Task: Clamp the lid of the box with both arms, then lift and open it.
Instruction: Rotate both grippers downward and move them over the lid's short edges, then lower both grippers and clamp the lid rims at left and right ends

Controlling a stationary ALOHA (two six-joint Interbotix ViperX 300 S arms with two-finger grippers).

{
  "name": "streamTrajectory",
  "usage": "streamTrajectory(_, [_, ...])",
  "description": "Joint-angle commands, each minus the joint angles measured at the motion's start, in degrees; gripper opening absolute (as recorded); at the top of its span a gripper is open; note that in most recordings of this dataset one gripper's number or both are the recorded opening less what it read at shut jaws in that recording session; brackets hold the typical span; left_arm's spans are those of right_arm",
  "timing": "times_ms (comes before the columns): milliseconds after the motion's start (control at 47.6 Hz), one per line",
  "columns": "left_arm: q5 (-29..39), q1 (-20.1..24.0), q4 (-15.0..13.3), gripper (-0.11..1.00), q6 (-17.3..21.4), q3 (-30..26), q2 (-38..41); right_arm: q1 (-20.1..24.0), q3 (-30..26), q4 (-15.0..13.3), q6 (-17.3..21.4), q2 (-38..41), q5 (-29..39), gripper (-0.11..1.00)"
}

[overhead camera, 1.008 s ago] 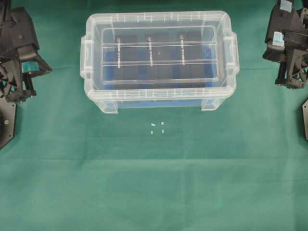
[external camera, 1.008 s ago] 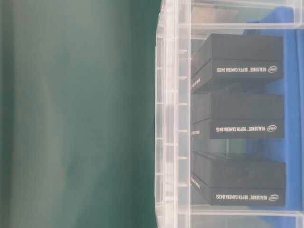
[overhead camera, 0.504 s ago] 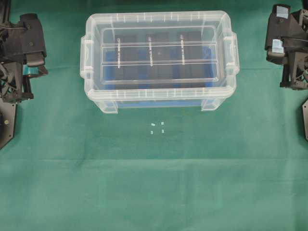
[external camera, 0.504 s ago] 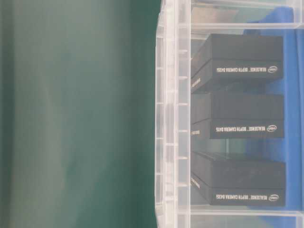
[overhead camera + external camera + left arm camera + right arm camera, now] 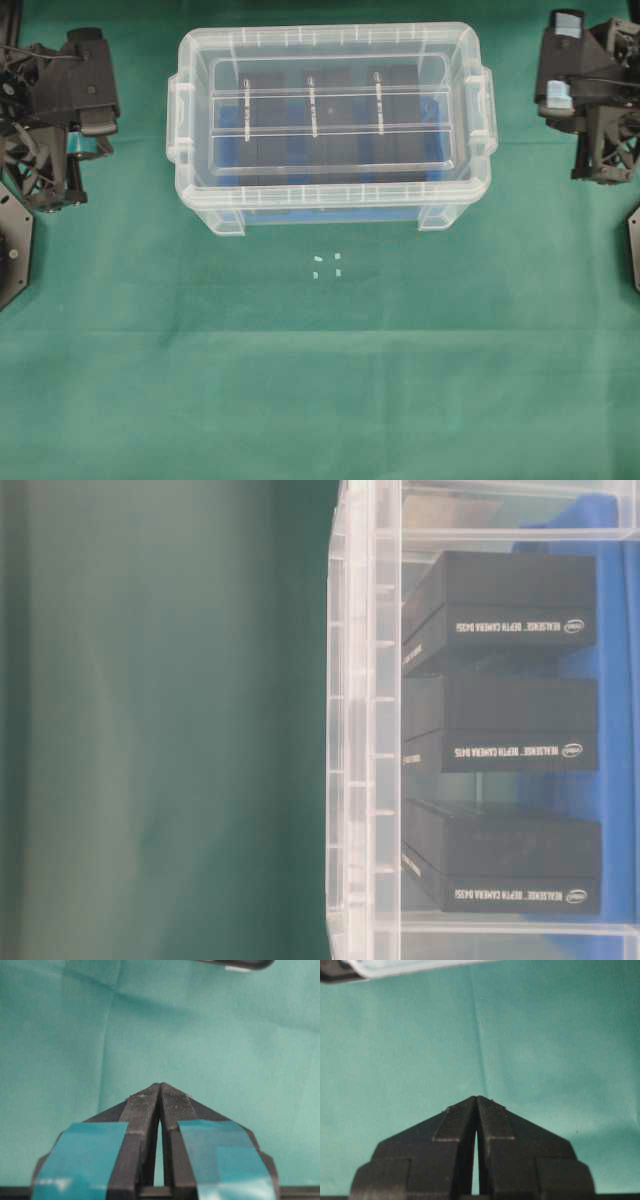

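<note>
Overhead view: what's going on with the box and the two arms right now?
Nothing is being handled yet. The box sits on the green cloth with its lid on; three black blocks lie inside on a blue liner. The left gripper and right gripper are both shut and empty, each over bare cloth. The arms stand off to either side of the box, touching neither it nor the lid, so the clamping has not begun.
</note>
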Motion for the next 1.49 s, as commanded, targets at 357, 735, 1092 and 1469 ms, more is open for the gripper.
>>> streamTrajectory(357, [-3.52,-1.14,-0.09,0.01,0.26,-5.63,7.29,0.18,-4.31,0.00,-0.88,5.10,-3.25,0.00])
streamTrajectory(735, [-5.10,-1.23,-0.09,0.01,1.76,-7.91,13.27,1.58,-7.91,0.00,-2.37,10.28,-6.06,0.00])
streamTrajectory(1092, [-5.89,-1.23,-0.18,0.01,4.31,-11.43,17.75,2.64,-10.72,0.00,-2.99,13.71,-6.77,0.00])
streamTrajectory(1469, [-5.89,-1.23,-0.18,0.01,4.31,-10.99,17.23,3.25,-11.07,0.09,-2.99,14.06,-7.38,0.00])
